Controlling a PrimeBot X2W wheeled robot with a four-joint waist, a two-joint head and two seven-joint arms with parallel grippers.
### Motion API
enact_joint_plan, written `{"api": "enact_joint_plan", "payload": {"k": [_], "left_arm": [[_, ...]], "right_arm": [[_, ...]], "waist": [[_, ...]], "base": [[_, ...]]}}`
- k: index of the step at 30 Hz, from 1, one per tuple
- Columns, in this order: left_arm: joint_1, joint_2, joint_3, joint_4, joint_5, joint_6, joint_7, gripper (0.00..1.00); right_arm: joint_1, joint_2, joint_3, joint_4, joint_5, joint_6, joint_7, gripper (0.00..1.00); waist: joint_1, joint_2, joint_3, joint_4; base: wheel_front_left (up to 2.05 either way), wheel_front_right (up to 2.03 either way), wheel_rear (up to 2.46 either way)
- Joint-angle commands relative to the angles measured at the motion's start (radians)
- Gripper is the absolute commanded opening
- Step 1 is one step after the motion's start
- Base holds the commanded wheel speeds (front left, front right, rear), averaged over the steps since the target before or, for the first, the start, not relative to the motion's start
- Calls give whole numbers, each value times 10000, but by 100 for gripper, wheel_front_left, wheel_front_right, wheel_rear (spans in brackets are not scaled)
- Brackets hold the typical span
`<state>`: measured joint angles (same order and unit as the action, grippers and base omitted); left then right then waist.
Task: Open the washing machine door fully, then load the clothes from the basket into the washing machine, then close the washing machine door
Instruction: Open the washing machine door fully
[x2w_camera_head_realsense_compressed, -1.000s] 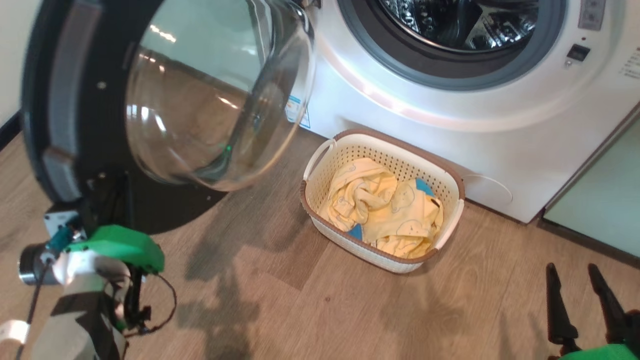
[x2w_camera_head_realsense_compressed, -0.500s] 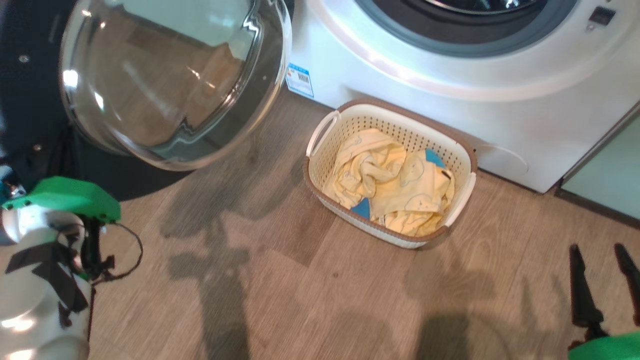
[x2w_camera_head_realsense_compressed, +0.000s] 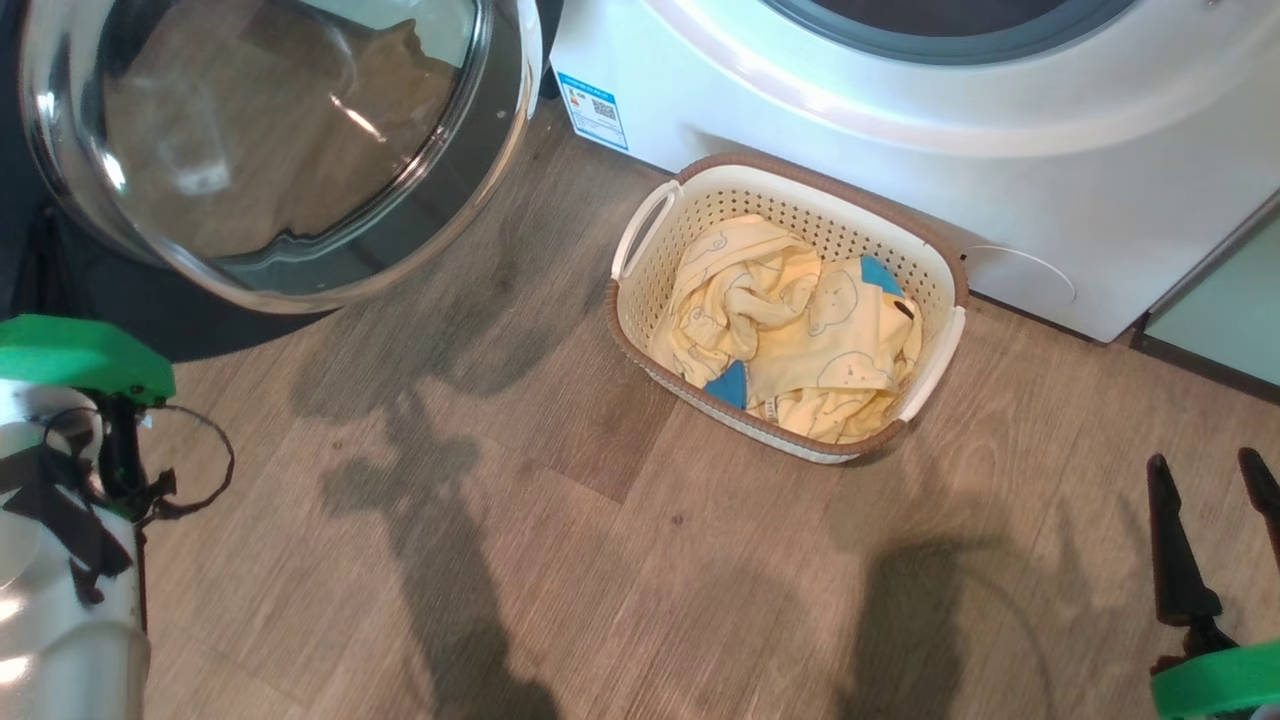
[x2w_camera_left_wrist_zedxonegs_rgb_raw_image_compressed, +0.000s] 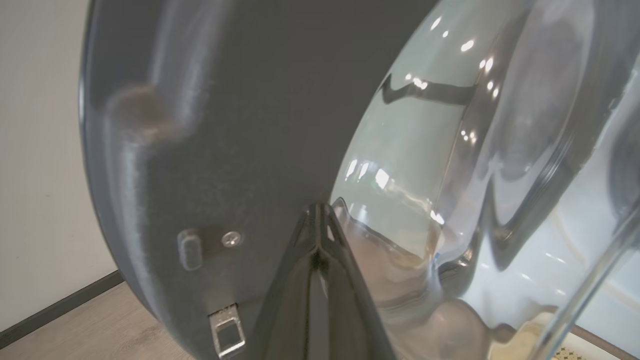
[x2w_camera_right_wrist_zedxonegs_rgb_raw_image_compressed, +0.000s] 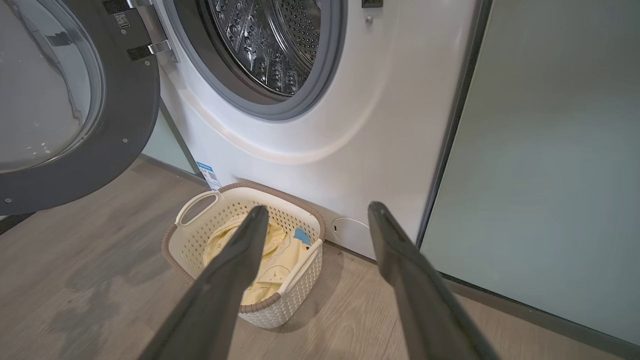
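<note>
The washing machine door (x2w_camera_head_realsense_compressed: 270, 140) stands swung out at the upper left, its glass bowl bulging toward the floor. My left gripper (x2w_camera_left_wrist_zedxonegs_rgb_raw_image_compressed: 319, 212) is shut with nothing in it, its tips close against the door's dark inner rim (x2w_camera_left_wrist_zedxonegs_rgb_raw_image_compressed: 225, 125); whether they touch it I cannot tell. The white washing machine (x2w_camera_head_realsense_compressed: 900, 120) shows its steel drum (x2w_camera_right_wrist_zedxonegs_rgb_raw_image_compressed: 270, 40) uncovered. The cream basket (x2w_camera_head_realsense_compressed: 640, 225) sits on the floor before it, holding the pale yellow clothes (x2w_camera_head_realsense_compressed: 800, 330). My right gripper (x2w_camera_head_realsense_compressed: 1205, 470) is open, low at the right, apart from the basket (x2w_camera_right_wrist_zedxonegs_rgb_raw_image_compressed: 172, 245).
A pale green cabinet panel (x2w_camera_right_wrist_zedxonegs_rgb_raw_image_compressed: 550, 150) stands right of the washer. Wooden floor (x2w_camera_head_realsense_compressed: 600, 560) stretches between my arms and the basket. A cream wall with a dark skirting (x2w_camera_left_wrist_zedxonegs_rgb_raw_image_compressed: 50, 310) lies left of the door.
The head camera has tipped down, so the drum has left the picture. Against the basket, my left arm and the door have shifted left. The right gripper stays open.
</note>
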<state>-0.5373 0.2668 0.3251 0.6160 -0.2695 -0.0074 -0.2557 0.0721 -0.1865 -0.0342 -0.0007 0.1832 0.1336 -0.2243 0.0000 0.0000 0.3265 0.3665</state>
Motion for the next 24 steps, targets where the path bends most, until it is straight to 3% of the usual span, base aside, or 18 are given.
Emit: {"api": "enact_joint_plan", "payload": {"k": [1,13,19,24], "left_arm": [[-244,470,436,-254,152,-63,-60,0],[827,-524,1459,-1617,759,-416,-60,0],[2139,-1429,1689,-3231,1011,-654,-60,0],[3534,-1982,1208,-4853,1165,-847,-60,0]], "right_arm": [[-247,-263,148,-345,-44,-29,8,100],[-314,24,140,-160,-100,-29,-138,100],[-308,290,86,34,-132,-29,-264,100],[-287,534,125,244,-178,-29,-335,100]], "waist": [[0,0,-9,-8],[0,0,-332,-114],[0,0,-750,-289],[0,0,-1176,-577]], "base": [[0,0,0],[0,0,0],[0,0,0],[0,0,0]]}}
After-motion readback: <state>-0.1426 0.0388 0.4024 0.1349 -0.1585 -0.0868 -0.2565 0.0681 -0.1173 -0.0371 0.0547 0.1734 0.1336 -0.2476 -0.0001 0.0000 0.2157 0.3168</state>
